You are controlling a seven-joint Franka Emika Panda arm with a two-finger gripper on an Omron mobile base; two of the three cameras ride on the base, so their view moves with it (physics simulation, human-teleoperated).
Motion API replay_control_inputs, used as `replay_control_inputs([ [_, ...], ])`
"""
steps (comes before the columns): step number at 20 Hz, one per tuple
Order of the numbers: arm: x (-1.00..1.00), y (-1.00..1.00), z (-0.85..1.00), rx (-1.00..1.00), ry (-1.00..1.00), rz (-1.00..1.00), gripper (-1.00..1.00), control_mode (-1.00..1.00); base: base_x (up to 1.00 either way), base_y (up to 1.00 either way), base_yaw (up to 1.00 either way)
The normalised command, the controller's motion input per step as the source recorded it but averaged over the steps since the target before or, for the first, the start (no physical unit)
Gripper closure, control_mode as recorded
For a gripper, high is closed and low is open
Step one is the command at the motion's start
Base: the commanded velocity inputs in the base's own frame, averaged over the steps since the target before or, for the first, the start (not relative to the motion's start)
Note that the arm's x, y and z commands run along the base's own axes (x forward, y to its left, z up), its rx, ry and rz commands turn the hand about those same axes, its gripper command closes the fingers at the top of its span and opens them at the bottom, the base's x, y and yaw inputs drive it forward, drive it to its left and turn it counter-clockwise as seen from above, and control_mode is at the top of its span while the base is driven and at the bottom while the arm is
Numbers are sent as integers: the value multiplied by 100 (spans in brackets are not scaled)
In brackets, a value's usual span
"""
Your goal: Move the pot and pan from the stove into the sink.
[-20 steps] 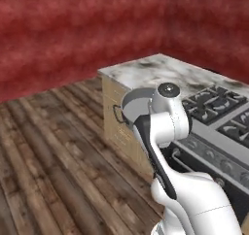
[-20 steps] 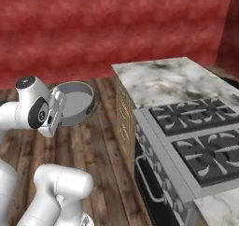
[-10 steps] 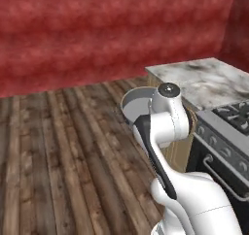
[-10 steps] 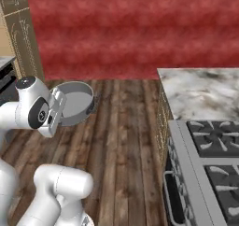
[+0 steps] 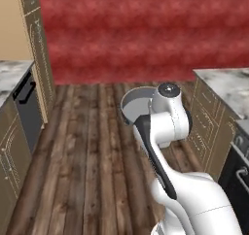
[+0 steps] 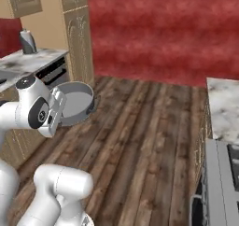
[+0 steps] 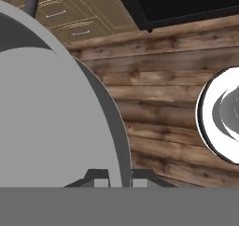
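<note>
1. Short, wide grey metal pot [image 6: 77,102] with straight sides is in the air, carried at the end of the white arm, held roughly upright so its open mouth faces up over the wooden plank floor [image 6: 140,141].
2. Left base view: pot [image 5: 137,103] shows as a grey rim, partly hidden behind the arm's white wrist.
3. Hand view: pot wall [image 7: 51,117] takes up the left half, the rim edge running down between the two dark fingertips [image 7: 97,175].
4. Jaws [image 7: 119,176] are pinched narrow on the pot rim, one tip each side of the wall.
5. A small dark loop handle [image 6: 94,106] shows on the pot's side.
6. Marbled white desk [image 6: 32,59] with tan cabinets is at left in the right base view; another marbled desk [image 5: 226,83] at right in the left base view.
7. Edge of the dark grey stove [image 6: 224,183] is at lower right in the right base view, well apart from the pot.
</note>
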Motion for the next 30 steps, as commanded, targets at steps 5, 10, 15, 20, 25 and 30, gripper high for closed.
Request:
replay_control_inputs([
  [5,0,0,0,0,0,0,100,100,-18,-6,48],
  [10,0,0,0,0,0,0,100,100,-16,-4,49],
  [15,0,0,0,0,0,0,100,100,-15,-4,49],
  [20,0,0,0,0,0,0,100,100,-14,-2,49],
  [25,0,0,0,0,0,0,100,100,-13,-2,49],
  [30,0,0,0,0,0,0,100,100,-13,-2,49],
])
